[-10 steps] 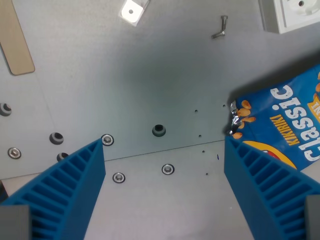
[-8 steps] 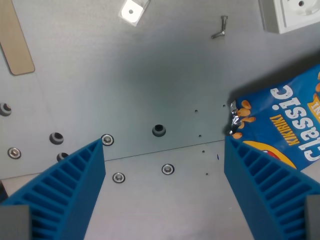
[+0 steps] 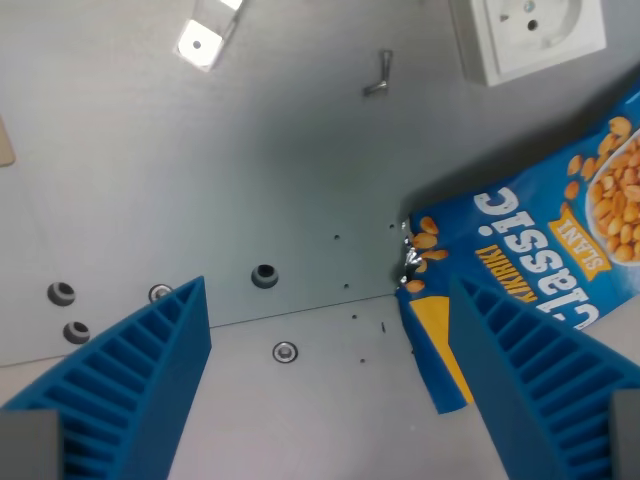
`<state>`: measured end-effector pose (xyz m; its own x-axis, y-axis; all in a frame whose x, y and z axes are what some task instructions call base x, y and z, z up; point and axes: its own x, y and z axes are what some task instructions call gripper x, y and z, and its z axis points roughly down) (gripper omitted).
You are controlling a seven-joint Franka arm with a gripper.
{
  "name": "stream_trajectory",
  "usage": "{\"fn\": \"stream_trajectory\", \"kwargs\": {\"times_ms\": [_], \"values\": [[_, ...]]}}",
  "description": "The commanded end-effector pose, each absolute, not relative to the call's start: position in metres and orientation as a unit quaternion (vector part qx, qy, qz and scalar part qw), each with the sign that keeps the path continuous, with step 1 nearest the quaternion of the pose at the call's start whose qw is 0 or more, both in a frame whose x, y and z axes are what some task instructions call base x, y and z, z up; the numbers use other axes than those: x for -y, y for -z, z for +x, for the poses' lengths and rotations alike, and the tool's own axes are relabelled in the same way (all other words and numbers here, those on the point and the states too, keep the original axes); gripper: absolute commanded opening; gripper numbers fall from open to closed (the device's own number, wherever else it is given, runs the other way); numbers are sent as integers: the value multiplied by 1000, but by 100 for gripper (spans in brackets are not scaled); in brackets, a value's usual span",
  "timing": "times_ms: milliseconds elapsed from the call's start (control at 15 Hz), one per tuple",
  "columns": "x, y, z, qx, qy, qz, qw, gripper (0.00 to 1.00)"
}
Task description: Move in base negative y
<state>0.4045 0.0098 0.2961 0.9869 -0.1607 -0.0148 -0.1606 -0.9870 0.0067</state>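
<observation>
Gaping ribbed blue claw point(image 3: 325, 385) w/ nothing between, above matte metal plate point(image 3: 250, 180), glossy crinkled snack bag point(image 3: 520, 260).

We count one blue snack bag point(image 3: 520, 270), lying flat on the desk point(image 3: 280, 150) at the wrist view's right. We count one white wall socket point(image 3: 528, 35) at the top right, and one small clear bracket point(image 3: 203, 38) at the top left. One loose screw point(image 3: 379, 75) lies between them. At the left edge we note one sliver of a wooden piece point(image 3: 4, 145), mostly cut off. In the desk itself we count three dark holes point(image 3: 264, 275), one central and two at the left, and two bright screw heads point(image 3: 285, 351). We record two blue ribbed fingers point(image 3: 140, 380) of the single end effector point(image 3: 325, 385).
</observation>
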Motion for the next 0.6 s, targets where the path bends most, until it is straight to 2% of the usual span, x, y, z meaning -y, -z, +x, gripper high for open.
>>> {"fn": "stream_trajectory", "kwargs": {"times_ms": [67,600], "values": [[5,-297,410,75,5,997,2,100],[47,-297,417,75,5,997,2,100]]}}
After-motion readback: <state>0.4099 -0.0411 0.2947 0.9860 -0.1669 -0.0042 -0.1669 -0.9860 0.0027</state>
